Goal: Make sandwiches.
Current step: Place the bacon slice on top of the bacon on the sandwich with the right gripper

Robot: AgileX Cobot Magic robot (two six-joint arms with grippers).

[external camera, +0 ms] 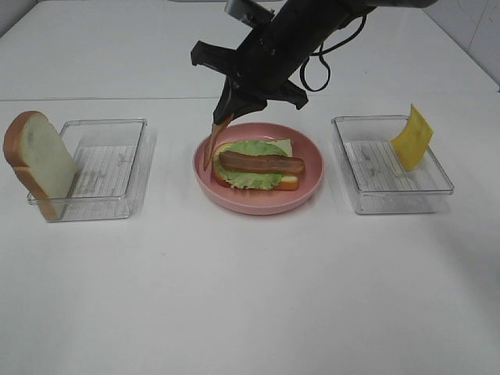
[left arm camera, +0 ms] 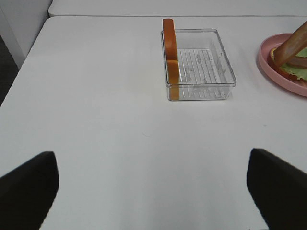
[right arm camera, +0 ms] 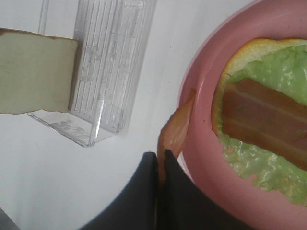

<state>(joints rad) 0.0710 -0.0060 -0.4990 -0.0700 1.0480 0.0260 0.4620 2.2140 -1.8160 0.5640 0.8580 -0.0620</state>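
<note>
An open sandwich (external camera: 248, 176) lies on the round pink plate (external camera: 311, 160): a bread slice, ruffled green lettuce (right arm camera: 283, 72) and one reddish-brown meat strip (external camera: 262, 163) on top. My right gripper (external camera: 226, 117) reaches in from the back and is shut on a second meat strip (external camera: 211, 147), which hangs over the plate's left rim. In the right wrist view that held strip (right arm camera: 176, 127) sticks out from the shut gripper (right arm camera: 160, 160). My left gripper (left arm camera: 151, 160) stands wide open over bare table, holding nothing. A spare bread slice (external camera: 37, 160) leans on the left tray.
A clear plastic tray (external camera: 109, 168) sits left of the plate, with the bread slice (left arm camera: 170, 50) propped against its outer end. Another clear tray (external camera: 387, 176) on the right holds an upright yellow cheese square (external camera: 412, 137).
</note>
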